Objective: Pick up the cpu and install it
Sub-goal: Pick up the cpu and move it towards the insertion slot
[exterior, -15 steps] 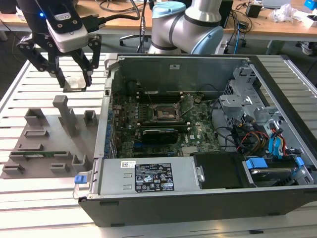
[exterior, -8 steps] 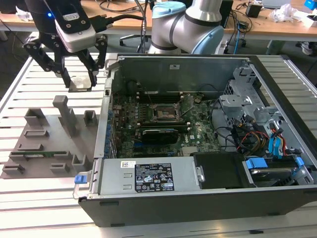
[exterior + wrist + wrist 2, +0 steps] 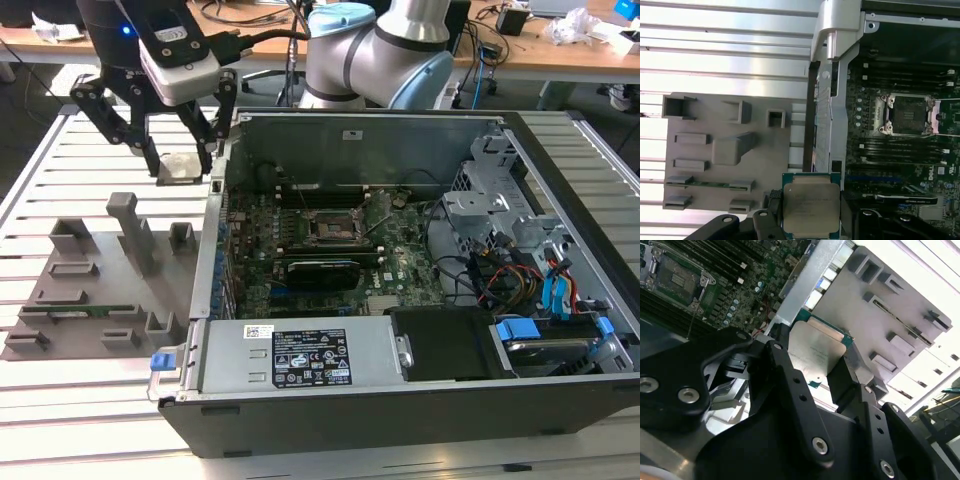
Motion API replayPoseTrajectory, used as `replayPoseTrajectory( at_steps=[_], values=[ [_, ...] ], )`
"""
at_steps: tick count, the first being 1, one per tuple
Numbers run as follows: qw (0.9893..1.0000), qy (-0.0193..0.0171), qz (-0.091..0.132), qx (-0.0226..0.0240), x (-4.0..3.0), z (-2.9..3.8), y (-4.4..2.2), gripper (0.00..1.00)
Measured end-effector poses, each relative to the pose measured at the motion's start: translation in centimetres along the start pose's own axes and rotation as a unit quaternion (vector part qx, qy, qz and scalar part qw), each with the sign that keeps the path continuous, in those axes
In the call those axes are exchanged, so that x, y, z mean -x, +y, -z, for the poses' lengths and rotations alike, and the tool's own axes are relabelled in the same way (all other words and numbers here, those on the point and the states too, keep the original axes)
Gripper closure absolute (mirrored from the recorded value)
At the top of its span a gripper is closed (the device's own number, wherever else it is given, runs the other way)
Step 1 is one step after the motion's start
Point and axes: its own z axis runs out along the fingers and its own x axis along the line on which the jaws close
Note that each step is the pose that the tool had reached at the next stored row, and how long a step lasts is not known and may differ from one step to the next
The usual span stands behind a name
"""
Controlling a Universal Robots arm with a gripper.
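Nearest the lens in the exterior view stands the computer case, lying open, with its power supply along the near wall and the motherboard behind that. On the board the socket shows a dark centre with no chip in it. Just outside the case, by its far corner on the exterior view's left, the gripper hangs above the slatted table. It is clamped on the cpu, which lies flat between its two fingers. A grey fixture tray sits beside the case on that same side; one of its slots holds a thin green memory stick.

In the second wrist view the black fingers pinch the cpu from opposite edges, its metal plate facing the camera. The socket lies well inside the case.

In the first wrist view the cpu hangs close to the case's side wall, well apart from the socket. The memory stick rests in the fixture tray.

By my reading the pick-up is done and the carry into the case is in hand. Seating the chip would call for squaring it to the socket's frame and lowering it level and gently.
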Motion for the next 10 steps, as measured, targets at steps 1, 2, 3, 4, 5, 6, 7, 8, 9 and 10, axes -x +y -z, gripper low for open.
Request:
replayPoseTrajectory(
  at_steps=[1,2,3,4,5,6,7,8,9,10],
  values=[
    [1.0000,0.0000,0.000,0.0000,0.27,-0.01,0.00,0.45],
    [1.0000,0.0000,0.000,0.0000,0.39,-0.01,0.00,0.45],
    [1.0000,0.0000,0.000,0.0000,0.54,-0.02,0.01,0.45],
    [1.0000,0.0000,0.000,0.0000,0.69,-0.02,0.01,0.45],
    [1.0000,0.0000,0.000,0.0000,0.89,-0.03,0.02,0.45],
    [1.0000,0.0000,0.000,0.0000,1.10,-0.03,0.02,0.45],
    [1.0000,0.0000,0.000,0.0000,1.24,-0.04,0.03,0.45],
    [1.0000,0.0000,0.000,0.0000,1.53,-0.05,0.04,0.45],
    [1.0000,0.0000,0.000,0.0000,1.76,-0.05,0.05,0.45],
    [1.0000,0.0000,0.000,0.0000,1.95,-0.06,0.05,0.45]
  ],
)
